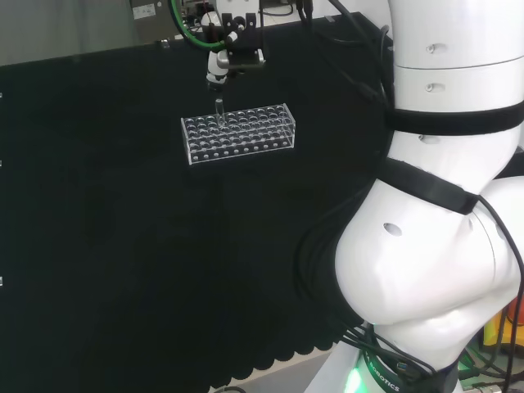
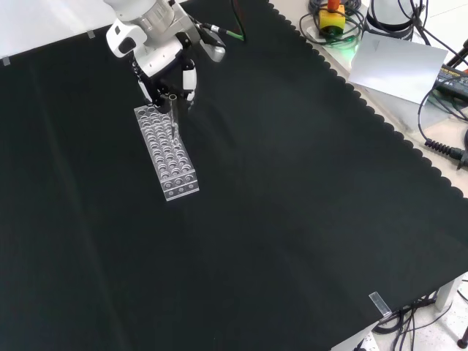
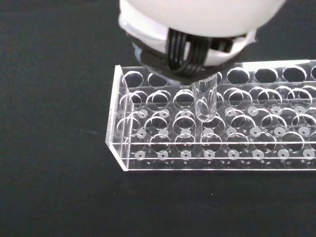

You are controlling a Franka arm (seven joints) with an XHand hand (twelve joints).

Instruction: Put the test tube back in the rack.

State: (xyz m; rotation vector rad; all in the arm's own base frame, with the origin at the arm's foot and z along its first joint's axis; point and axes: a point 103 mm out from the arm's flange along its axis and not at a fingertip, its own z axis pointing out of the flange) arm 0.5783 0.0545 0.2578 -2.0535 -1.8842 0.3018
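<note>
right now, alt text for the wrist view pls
A clear test tube held by the hand hangs upright with its round bottom just above a hole near one end of a clear rack on black cloth.

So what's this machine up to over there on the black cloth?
A white robot arm's hand holds a clear test tube upright over a clear plastic rack full of holes. The tube's lower end hangs just above the rack's top, near one end of it, not yet dropped into a hole.

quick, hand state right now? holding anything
Hand: shut on the test tube, held upright over the rack.
</note>
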